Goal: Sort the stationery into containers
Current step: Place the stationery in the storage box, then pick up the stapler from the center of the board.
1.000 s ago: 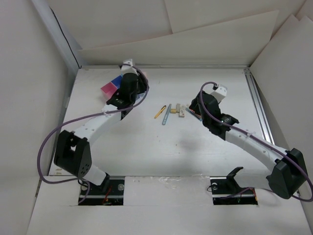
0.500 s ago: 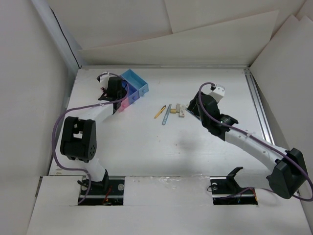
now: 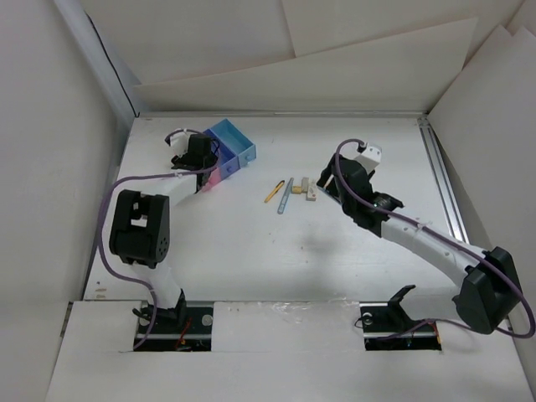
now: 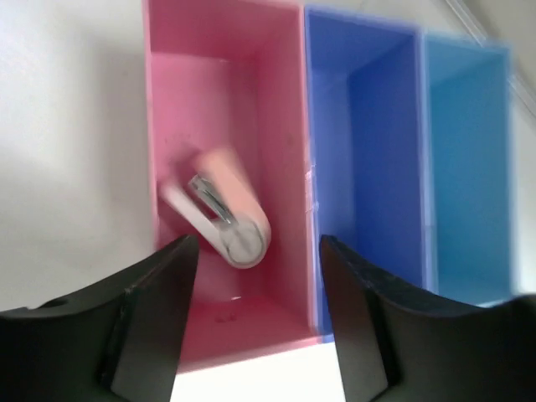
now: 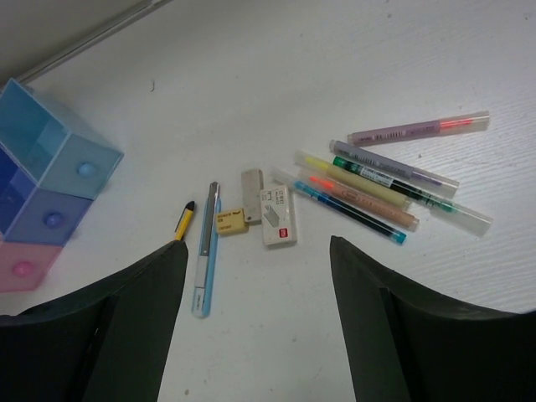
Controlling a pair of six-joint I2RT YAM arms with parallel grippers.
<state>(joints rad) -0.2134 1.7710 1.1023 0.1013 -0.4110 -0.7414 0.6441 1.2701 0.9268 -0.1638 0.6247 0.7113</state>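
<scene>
Three joined bins stand at the back left: pink [image 4: 276, 109], dark blue [image 4: 364, 159], light blue [image 4: 465, 167]; they also show in the top view [image 3: 234, 142]. A pale pink cylindrical item with a metal clip [image 4: 219, 219] lies in the pink bin. My left gripper [image 4: 255, 327] is open and empty above the pink bin's near end [image 3: 208, 161]. Loose stationery lies mid-table: yellow pen [image 5: 183, 220], blue-grey cutter-like pen [image 5: 205, 248], yellow eraser [image 5: 231, 221], grey block [image 5: 252, 195], white box [image 5: 278, 215], several pens [image 5: 377, 188] and a pink pen [image 5: 417, 129]. My right gripper [image 5: 255, 335] is open and empty above them.
White walls enclose the table at the left, back and right. A metal rail [image 3: 444, 193] runs along the right edge. The bins also show at the left edge of the right wrist view [image 5: 42, 184]. In the top view my right arm [image 3: 402, 226] hides the pen cluster.
My left arm has moved down and to the left, uncovering more of the bins, and its gripper is now over the pink one. My right gripper has barely moved.
</scene>
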